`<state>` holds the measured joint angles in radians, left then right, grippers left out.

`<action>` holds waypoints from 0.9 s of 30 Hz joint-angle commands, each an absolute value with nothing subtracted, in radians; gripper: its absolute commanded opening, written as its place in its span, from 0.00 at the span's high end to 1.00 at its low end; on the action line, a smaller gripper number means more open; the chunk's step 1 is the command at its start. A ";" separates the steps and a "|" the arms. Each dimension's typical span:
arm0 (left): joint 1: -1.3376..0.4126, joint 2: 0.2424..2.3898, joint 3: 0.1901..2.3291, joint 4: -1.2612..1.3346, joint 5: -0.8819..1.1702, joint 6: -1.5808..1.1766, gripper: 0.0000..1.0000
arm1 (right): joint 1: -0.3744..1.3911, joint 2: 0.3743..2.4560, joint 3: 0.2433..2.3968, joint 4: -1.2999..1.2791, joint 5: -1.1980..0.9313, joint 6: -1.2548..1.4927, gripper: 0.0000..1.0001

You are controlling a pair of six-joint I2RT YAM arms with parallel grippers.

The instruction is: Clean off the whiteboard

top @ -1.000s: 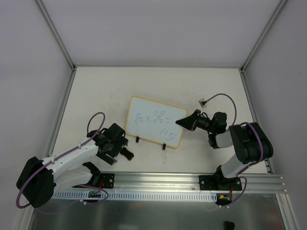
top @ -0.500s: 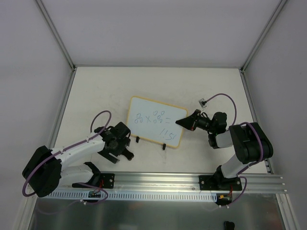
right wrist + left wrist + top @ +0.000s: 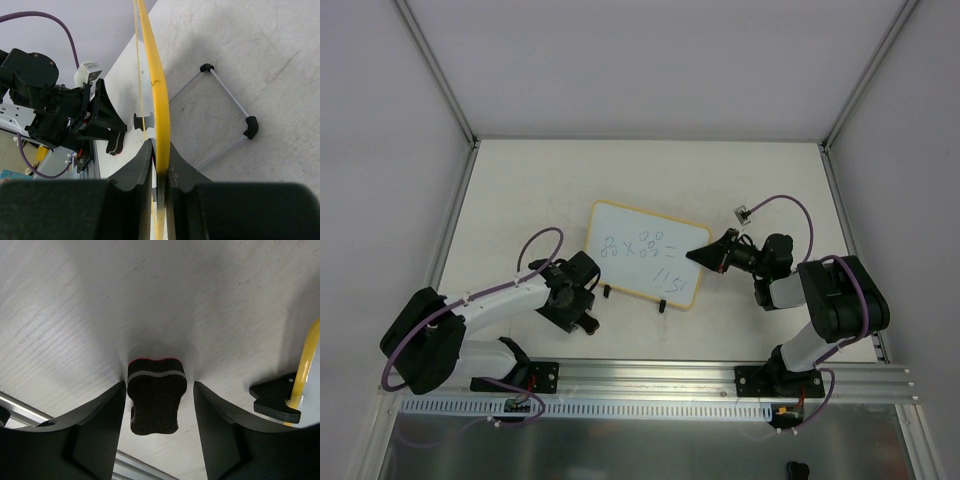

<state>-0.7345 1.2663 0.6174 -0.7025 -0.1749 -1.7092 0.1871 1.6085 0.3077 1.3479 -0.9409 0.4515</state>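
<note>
white table (image 3: pixel 520 190), one whiteboard (image 3: pixel 632 222) pinched by right tool (image 3: pixel 692 256), one eraser (image 3: pixel 156 402) between spread left tool (image 3: pixel 159 386)

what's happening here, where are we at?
The right gripper is shut on the whiteboard's right edge, steadying it. The left gripper is down at the table with its jaws on either side of the black eraser. A small gap shows on each side, so the eraser is not gripped yet. The handwriting is all on the board; no wiping has been done.
</note>
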 commanded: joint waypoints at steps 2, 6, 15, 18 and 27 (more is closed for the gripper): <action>-0.749 1.298 0.643 -0.686 -0.133 -1.701 0.46 | 0.189 1.582 0.296 1.531 -0.910 0.348 1.00; -0.749 1.284 0.626 -0.675 -0.130 -1.704 0.67 | 0.189 1.580 0.296 1.531 -0.910 0.350 1.00; -0.749 1.226 0.597 -0.669 -0.124 -1.689 0.92 | 0.187 1.582 0.296 1.531 -0.910 0.351 1.00; -0.749 1.172 0.601 -0.667 -0.156 -1.632 0.98 | 0.187 1.583 0.298 1.532 -0.911 0.353 1.00; -0.749 1.080 0.690 -0.670 -0.304 -1.330 1.00 | 0.187 1.585 0.301 1.531 -0.911 0.354 1.00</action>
<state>-0.7403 1.1011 0.6411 -0.6659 -0.2054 -1.4673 0.1867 1.6005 0.3035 1.3460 -0.9401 0.4515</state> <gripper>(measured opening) 0.323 0.133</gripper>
